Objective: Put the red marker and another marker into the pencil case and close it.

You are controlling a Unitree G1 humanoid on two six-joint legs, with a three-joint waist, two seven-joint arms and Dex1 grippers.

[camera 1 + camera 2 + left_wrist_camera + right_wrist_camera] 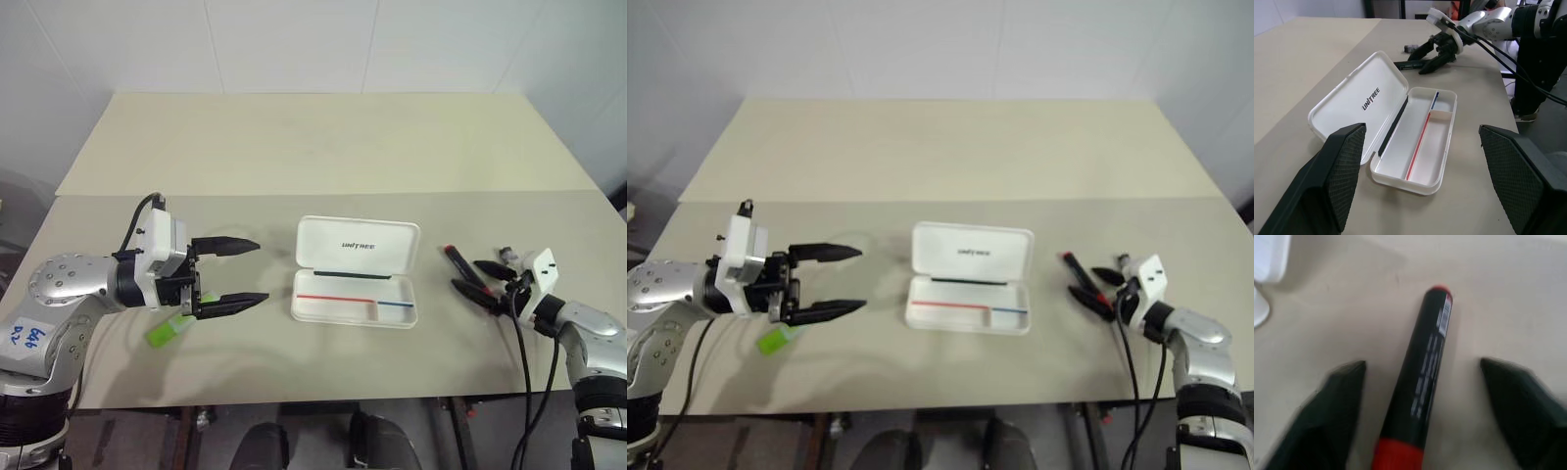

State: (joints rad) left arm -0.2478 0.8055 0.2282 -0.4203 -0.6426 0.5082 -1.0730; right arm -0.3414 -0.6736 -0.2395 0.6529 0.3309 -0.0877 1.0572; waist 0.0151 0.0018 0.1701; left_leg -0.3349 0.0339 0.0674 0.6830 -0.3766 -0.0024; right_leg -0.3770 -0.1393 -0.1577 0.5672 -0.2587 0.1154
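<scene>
Near the beige table's (323, 147) right edge, the right gripper (480, 278), fingers parted, straddles the short red-and-black marker (1422, 377) lying there, poised to clamp and carry it to the open white plastic pencil case (355, 273).

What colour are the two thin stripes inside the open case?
One red, one blue, along the floor of the white case; clearest in the left wrist view.

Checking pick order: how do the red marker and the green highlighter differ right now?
The red marker is black-bodied with red ends; the green highlighter is lime green with a whitish section. The red marker lies on the table's right side, between the open fingers of the right tool; the green highlighter lies on the left, partly hidden under the open left tool. Both lie on the table, outside the open pencil case.
</scene>
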